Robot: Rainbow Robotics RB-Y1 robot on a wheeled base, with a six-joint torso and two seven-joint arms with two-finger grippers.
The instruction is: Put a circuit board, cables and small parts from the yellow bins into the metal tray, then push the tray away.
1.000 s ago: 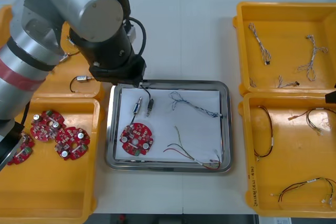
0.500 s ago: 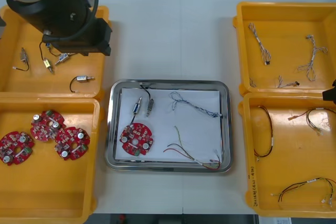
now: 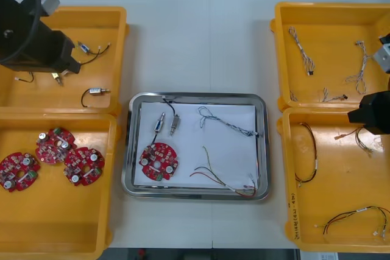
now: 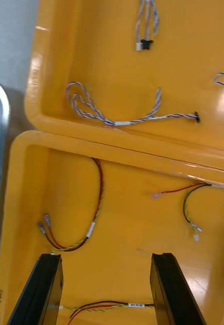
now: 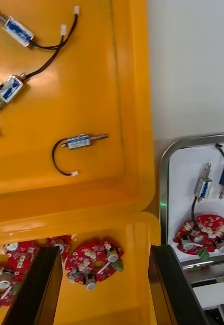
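The desk (image 3: 201,41) carried four yellow bins (image 3: 277,59), two per side, with one metal tray (image 3: 263,144) between them, just beside the bins on each side. The tray was shiny at the rim and white inside.

You had the left arm over the far-left bin (image 3: 119,35). The left pincer (image 5: 101,289) stood with its fingers apart and nothing between them. The right pincer (image 4: 106,289) hung over the near-right bin (image 3: 335,181), its fingers likewise spread and empty.

Count of round red circuit boards: four. Three lay close together in the near-left bin (image 3: 55,229). One circuit board (image 3: 159,162) lay flat in the tray's near-left corner, studded with small silver and green components.

Cables in the tray: two. One twisted blue and white cable (image 3: 225,123) ran across the far half. One red and yellow cable (image 3: 219,178) lay along the near edge.

Small metal parts (image 3: 161,123) in the tray: two, side by side just beyond the board, each on a black lead.

The far-right bin (image 3: 329,22) held blue and white cables.
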